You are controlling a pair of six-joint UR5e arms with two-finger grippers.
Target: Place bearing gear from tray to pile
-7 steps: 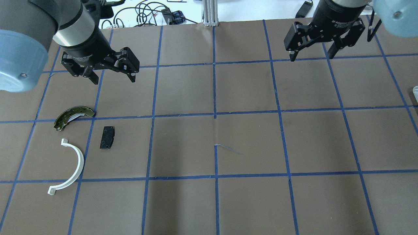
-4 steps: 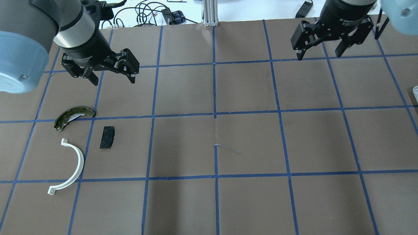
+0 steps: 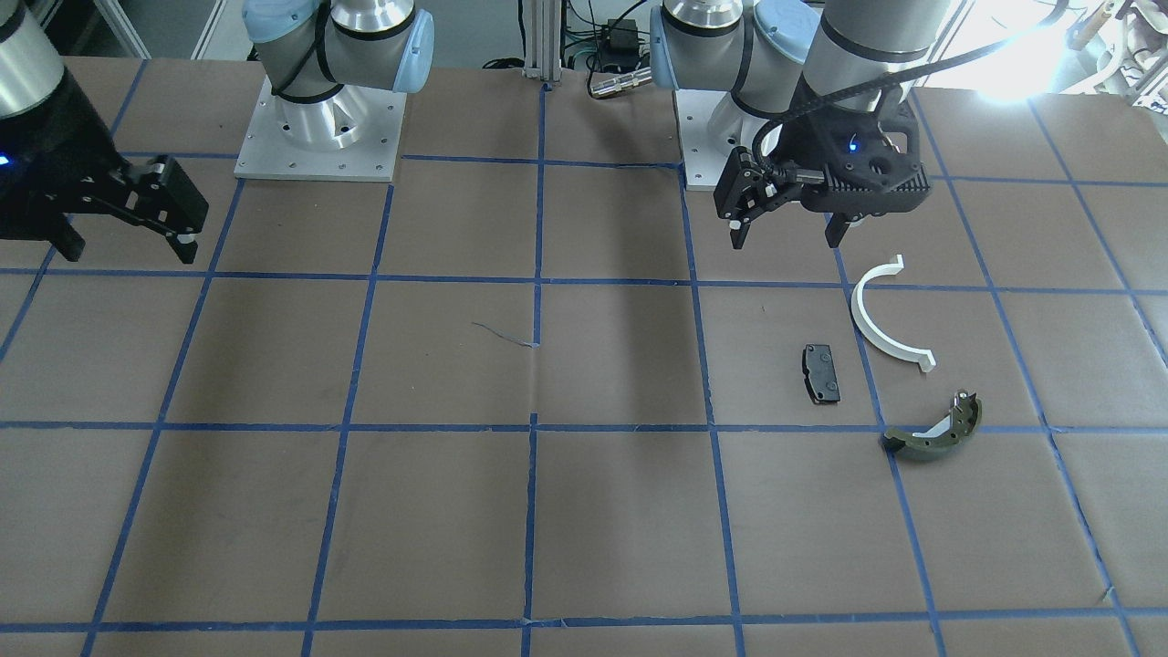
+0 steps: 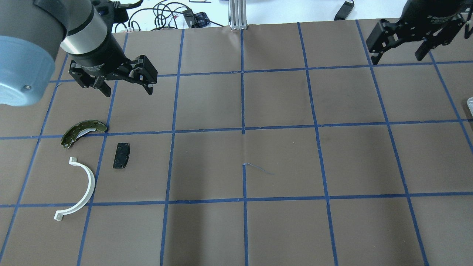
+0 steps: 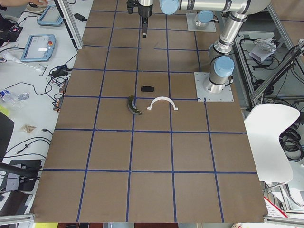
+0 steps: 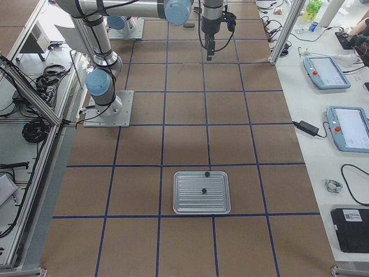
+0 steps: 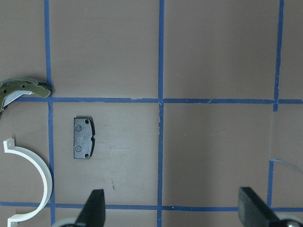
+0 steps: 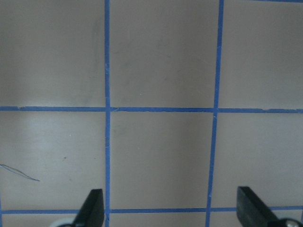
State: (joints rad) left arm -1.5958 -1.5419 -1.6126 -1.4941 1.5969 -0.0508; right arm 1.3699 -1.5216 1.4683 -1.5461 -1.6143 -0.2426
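Note:
The tray (image 6: 190, 202), ribbed and silver, shows whole only in the exterior right view. Two small dark parts (image 6: 203, 190) lie on it, and I cannot tell which is the bearing gear. The pile lies at the table's left: an olive-green shoe (image 4: 83, 131), a black pad (image 4: 121, 156) and a white half-ring (image 4: 87, 184). My left gripper (image 4: 128, 90) is open and empty, up above the mat just beyond the shoe. My right gripper (image 4: 397, 59) is open and empty at the far right, over bare mat. The left wrist view shows the pad (image 7: 84, 138) ahead of the open fingers (image 7: 97, 208).
The brown mat with blue tape lines (image 4: 244, 127) covers the table. Cables and an aluminium post (image 4: 238, 14) stand past the far edge. Both arm bases (image 3: 319, 137) sit at the robot's side.
My right gripper has moved to the right, still open. The left gripper and the pile have not moved.

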